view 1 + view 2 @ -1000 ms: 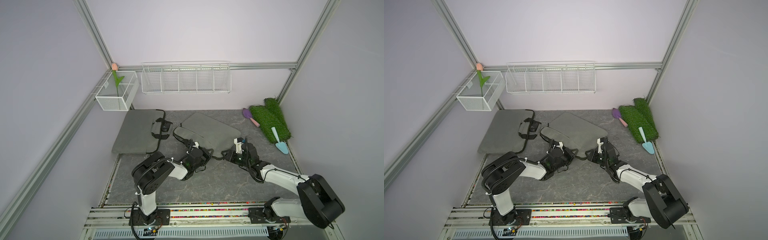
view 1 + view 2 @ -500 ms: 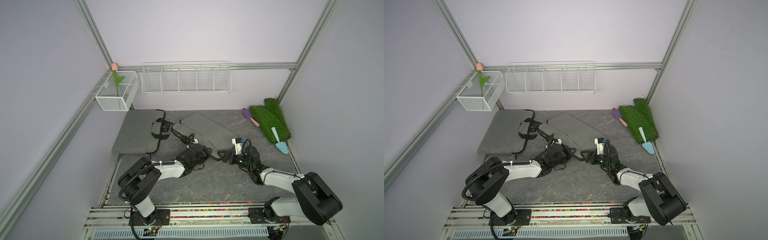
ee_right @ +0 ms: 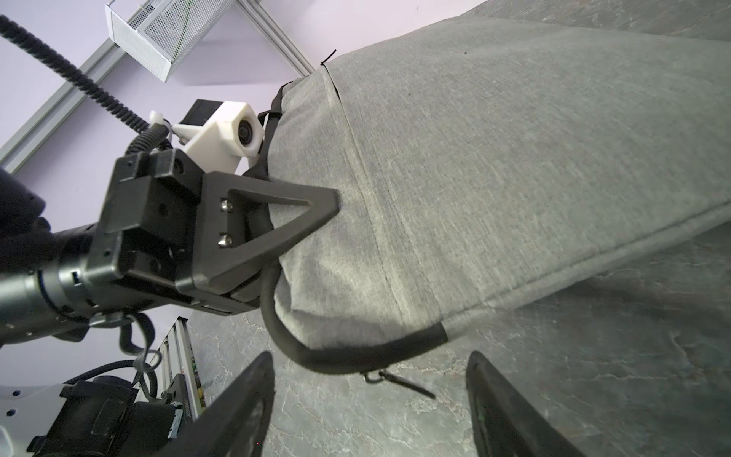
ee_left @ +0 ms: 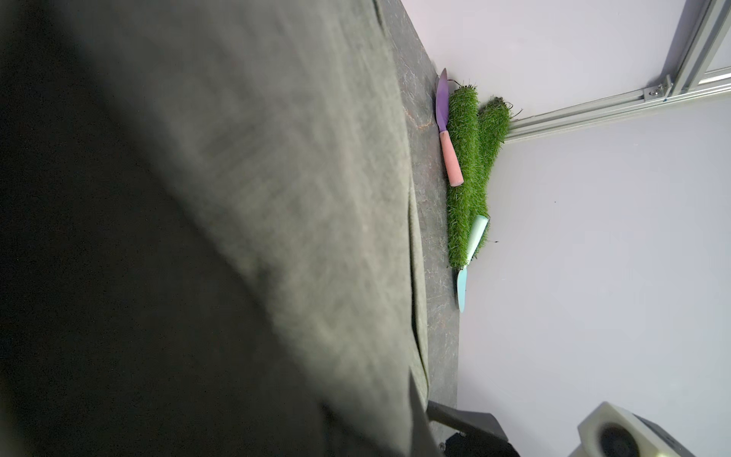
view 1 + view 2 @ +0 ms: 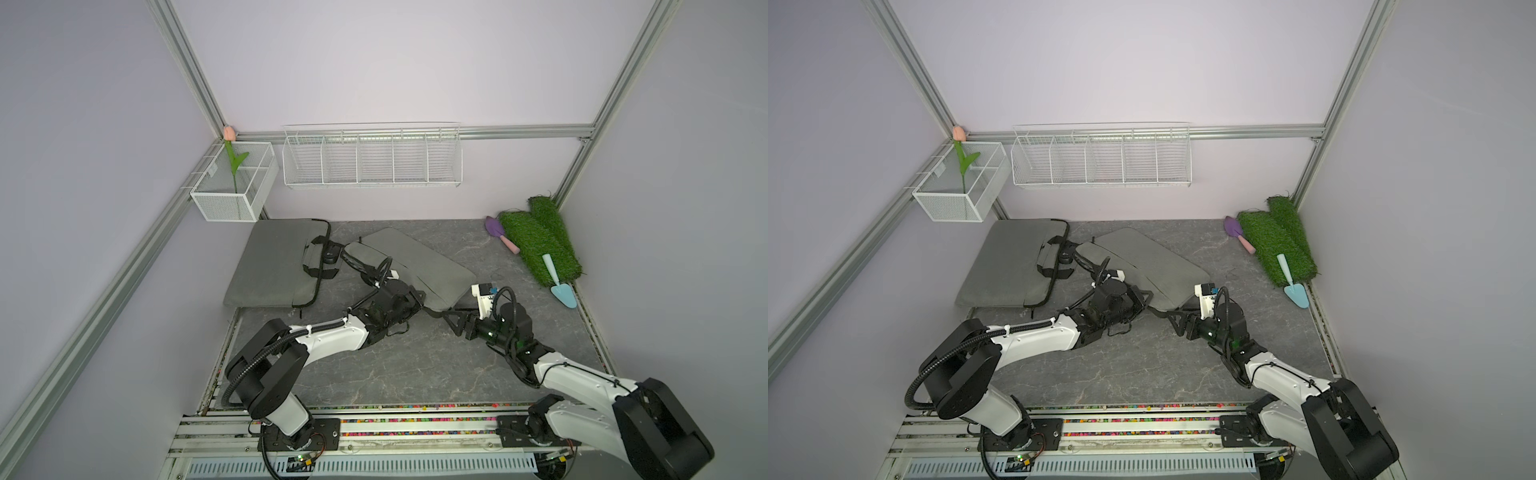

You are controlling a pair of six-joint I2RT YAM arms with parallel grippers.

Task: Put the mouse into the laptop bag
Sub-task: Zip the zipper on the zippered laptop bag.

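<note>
A grey laptop bag (image 5: pixel 415 259) (image 5: pixel 1142 257) lies at an angle mid-table. My left gripper (image 5: pixel 415 296) (image 5: pixel 1138 297) is shut on the bag's near end, where the black handle (image 3: pixel 356 356) comes off. In the right wrist view its fingers (image 3: pixel 277 221) pinch the fabric. Grey cloth (image 4: pixel 277 198) fills the left wrist view. My right gripper (image 5: pixel 455 322) (image 3: pixel 368 403) stands open just short of the handle and zip pull, holding nothing. A small black thing that looks like the mouse (image 5: pixel 331 253) (image 5: pixel 1065 258) lies between the two bags, by their handles.
A second grey laptop bag (image 5: pixel 274 262) lies flat at the back left. Green grass rolls (image 5: pixel 536 245), a purple trowel (image 5: pixel 496 230) and a blue trowel (image 5: pixel 561 286) line the right wall. Two white wire baskets (image 5: pixel 370 158) (image 5: pixel 235 187) hang on the walls.
My right gripper has opened, let go of the bag's near end and drawn back a little. The bag's near end has been lifted higher. The left arm has risen a little, still shut.
</note>
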